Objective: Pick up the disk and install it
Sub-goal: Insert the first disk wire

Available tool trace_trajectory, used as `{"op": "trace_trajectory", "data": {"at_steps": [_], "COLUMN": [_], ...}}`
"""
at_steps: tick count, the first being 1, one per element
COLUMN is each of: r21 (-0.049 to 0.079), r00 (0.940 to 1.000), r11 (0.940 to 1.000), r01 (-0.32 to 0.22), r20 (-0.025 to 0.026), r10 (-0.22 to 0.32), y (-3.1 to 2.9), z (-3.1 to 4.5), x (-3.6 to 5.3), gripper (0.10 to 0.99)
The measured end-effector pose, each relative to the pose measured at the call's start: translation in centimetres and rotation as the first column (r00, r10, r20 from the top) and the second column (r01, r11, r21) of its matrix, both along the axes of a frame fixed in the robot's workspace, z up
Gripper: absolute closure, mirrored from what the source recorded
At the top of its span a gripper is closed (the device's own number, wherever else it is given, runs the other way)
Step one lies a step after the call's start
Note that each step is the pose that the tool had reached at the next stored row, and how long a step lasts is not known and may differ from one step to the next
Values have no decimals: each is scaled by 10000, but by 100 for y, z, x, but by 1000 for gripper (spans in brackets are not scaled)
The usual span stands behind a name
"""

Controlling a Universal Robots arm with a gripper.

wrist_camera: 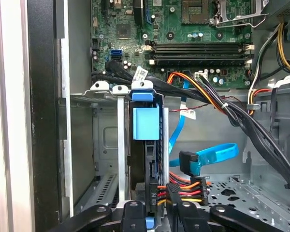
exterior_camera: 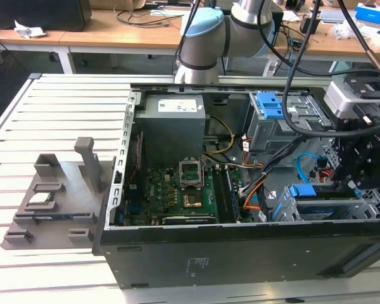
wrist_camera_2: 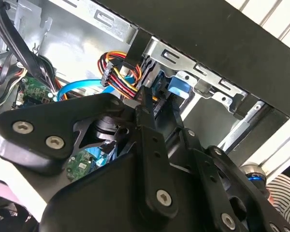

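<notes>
Jaws pinched narrow on disk (wrist_camera: 146, 159) edge, gripper (wrist_camera: 157, 212) low in drive cage (wrist_camera: 106, 89). Insertion step underway, looks nearly seated; next calls for straight push along blue rails.

The arm (exterior_camera: 206, 38) is showing silver tubes and pale blue joint caps, black cables trailing beside it. Its gripper (wrist_camera_2: 152, 104) is wearing matte black linkage plates studded with silver screws.
</notes>
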State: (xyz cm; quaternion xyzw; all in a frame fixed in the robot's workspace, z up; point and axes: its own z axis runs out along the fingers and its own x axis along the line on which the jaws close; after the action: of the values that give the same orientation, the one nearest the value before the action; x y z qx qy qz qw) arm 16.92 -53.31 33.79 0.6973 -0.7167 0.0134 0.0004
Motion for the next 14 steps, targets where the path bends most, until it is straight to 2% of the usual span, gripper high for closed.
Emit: {"op": "trace_trajectory", "data": {"at_steps": [7, 10, 12, 14], "r21": [-67, -105, -119, -115], "r00": [10000, 10000, 10000, 10000], "r11": [10000, 9999, 9999, 9999], "r01": [0, 0, 0, 0], "r20": [-1, -1, -1, -1], "r10": [0, 0, 0, 0], "y": [119, 143, 147, 147], "z": [326, 483, 543, 546], "x": [0, 0, 0, 0], "gripper": [796, 980, 980, 980]}}
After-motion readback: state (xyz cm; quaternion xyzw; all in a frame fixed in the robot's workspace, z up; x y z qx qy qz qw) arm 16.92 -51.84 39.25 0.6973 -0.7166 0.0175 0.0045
